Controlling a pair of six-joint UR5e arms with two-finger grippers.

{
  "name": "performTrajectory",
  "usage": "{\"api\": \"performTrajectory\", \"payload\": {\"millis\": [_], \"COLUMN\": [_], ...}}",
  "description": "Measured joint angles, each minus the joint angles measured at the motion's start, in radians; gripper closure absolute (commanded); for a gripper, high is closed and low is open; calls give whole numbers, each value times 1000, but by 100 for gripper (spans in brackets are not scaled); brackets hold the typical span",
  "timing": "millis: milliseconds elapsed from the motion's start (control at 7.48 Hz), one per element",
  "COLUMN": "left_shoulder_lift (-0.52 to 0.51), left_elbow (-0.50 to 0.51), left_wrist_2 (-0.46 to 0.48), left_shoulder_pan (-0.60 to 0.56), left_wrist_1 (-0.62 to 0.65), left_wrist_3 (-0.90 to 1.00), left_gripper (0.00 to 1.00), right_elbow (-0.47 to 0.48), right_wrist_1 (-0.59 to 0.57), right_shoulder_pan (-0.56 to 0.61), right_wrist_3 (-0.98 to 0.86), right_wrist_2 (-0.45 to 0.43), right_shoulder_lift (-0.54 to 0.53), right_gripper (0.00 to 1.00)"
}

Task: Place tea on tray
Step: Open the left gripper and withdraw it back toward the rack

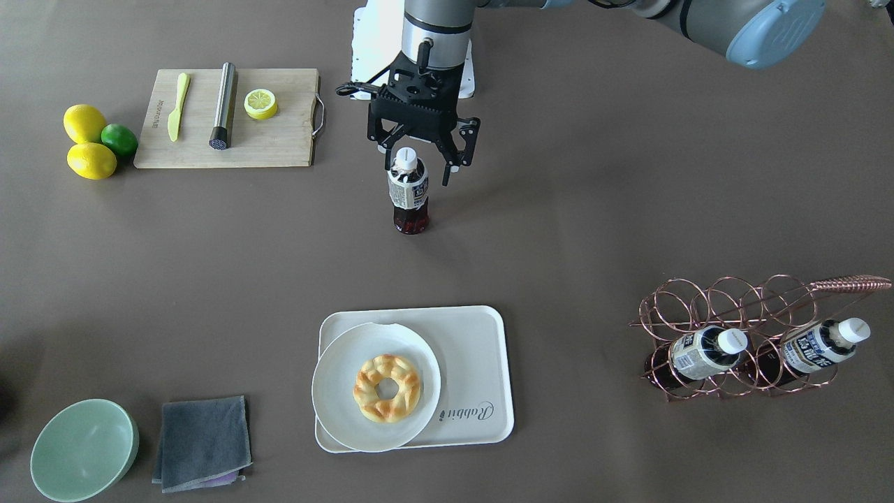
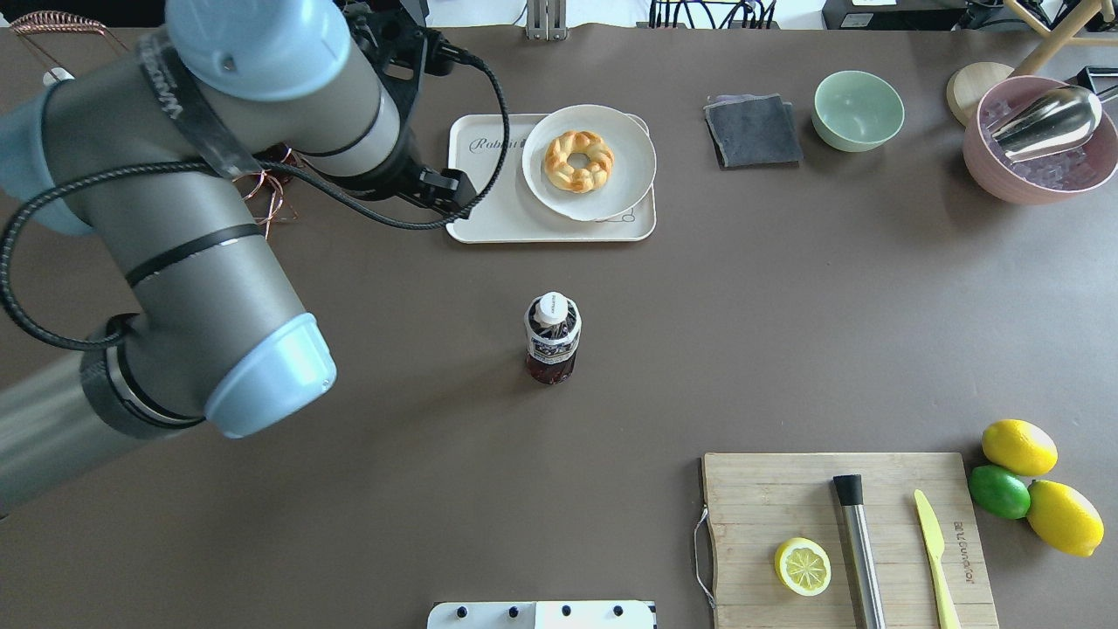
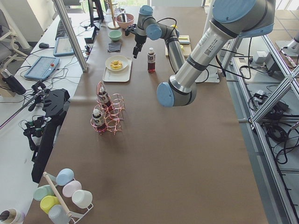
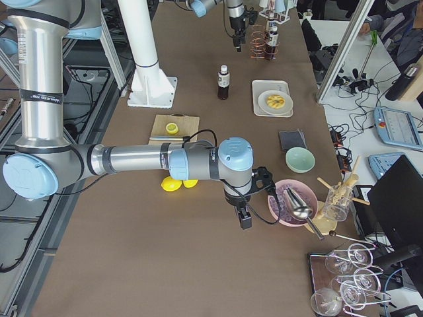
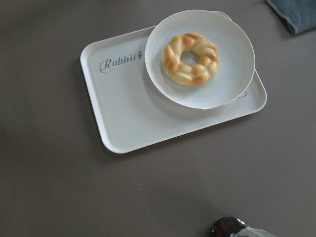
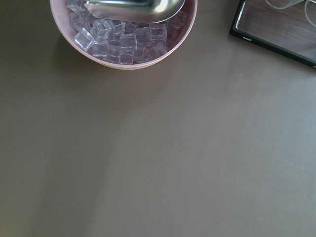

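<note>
A doughnut [image 1: 387, 388] lies on a plate [image 1: 335, 405], a green bowl [image 1: 78, 454] beside a cloth [image 1: 202, 440].

Soft, even light and faint shadows are seen. Glare is shown on the polished metal scoop [image 6: 138, 7]; the small clear plastic tea bottle [image 5: 231, 228] is blurred in the left wrist view.

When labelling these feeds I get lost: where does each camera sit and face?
Front: across table, facing robot; left claw, open.
Overhead: behind robot, looking down; left arm.
Left side: table's left end; left arm.
Right side: right end; right arm nearest.
Left wrist: down onto tray; no body.
Right wrist: down onto ice bowl; no body.
Front and overhead share bottle.
</note>
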Motion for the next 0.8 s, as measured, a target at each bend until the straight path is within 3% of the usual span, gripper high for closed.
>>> {"api": "performTrajectory", "payload": {"millis": [401, 802], "left_shoulder_lift": [243, 521], "left_elbow": [-131, -193], "left_wrist_2": [-183, -330], "left_shoulder_pan": [-229, -469], "left_wrist_1": [12, 13], "left_wrist_3": [207, 414], "left_gripper": [5, 4], "right_elbow": [1, 0], "right_wrist_1": [-1, 0], "right_shoulder_pan": [0, -1], "right_wrist_3": [0, -3], "right_wrist_2": [1, -2], "right_shoulder_lift": [4, 3], "right_gripper": [0, 0]}}
